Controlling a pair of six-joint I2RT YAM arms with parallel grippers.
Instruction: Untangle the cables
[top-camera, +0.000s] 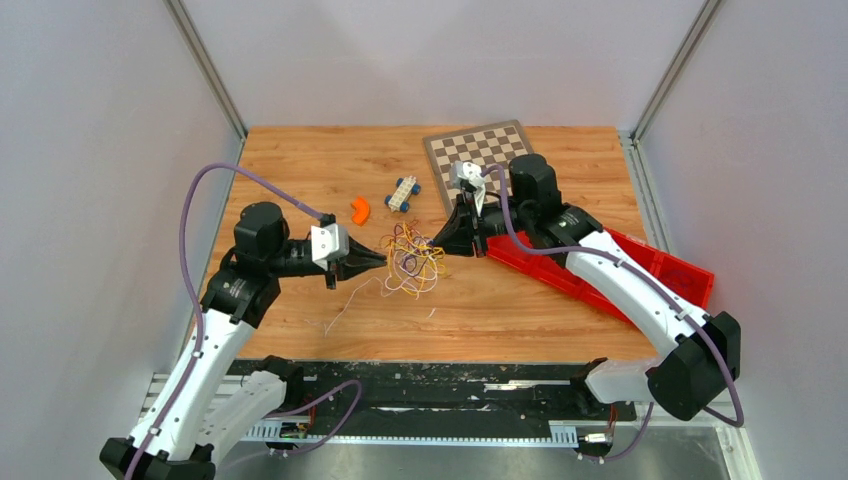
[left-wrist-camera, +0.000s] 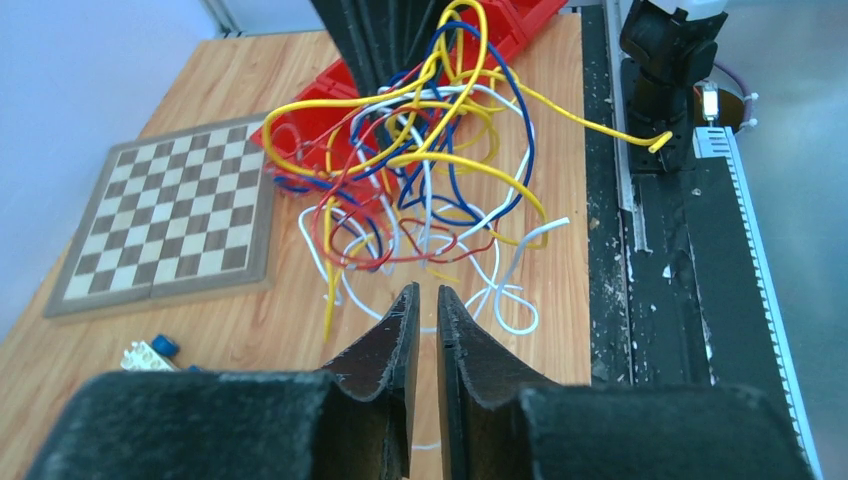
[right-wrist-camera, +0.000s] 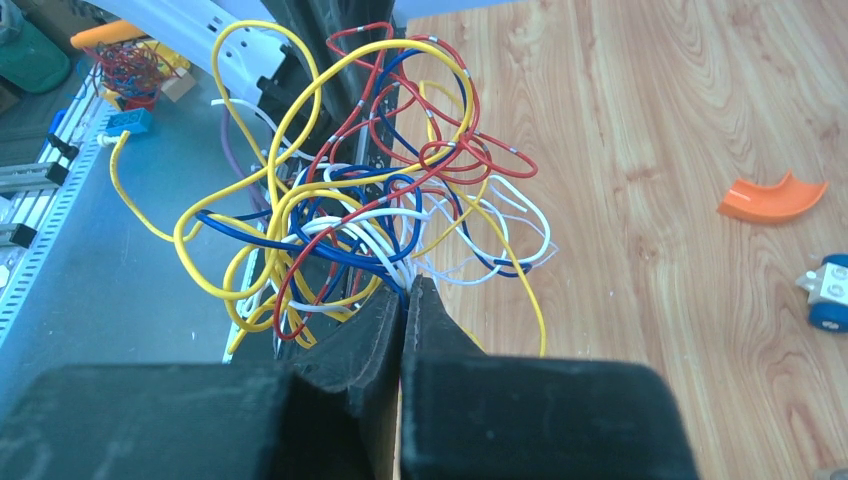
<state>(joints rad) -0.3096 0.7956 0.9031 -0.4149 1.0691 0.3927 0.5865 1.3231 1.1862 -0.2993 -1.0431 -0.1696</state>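
The cables (top-camera: 412, 262) are a tangled bunch of yellow, red, blue and white wires in the middle of the wooden table. My right gripper (top-camera: 432, 243) comes in from the right and is shut on the bunch. In the right wrist view, white and blue strands of the cables (right-wrist-camera: 350, 200) run into its closed tips (right-wrist-camera: 410, 283). My left gripper (top-camera: 383, 260) sits at the left edge of the bunch. In the left wrist view its jaws (left-wrist-camera: 427, 290) stand a narrow gap apart, just short of the cables (left-wrist-camera: 420, 160). A white strand on the table shows through that gap. One white strand (top-camera: 345, 305) trails towards the near left.
A chessboard (top-camera: 482, 150) lies at the back, behind the right wrist. A red tray (top-camera: 620, 265) sits under the right arm. An orange curved piece (top-camera: 359, 209) and a white-and-blue toy car (top-camera: 402, 191) lie just behind the bunch. The black rail (top-camera: 450, 395) runs along the near edge.
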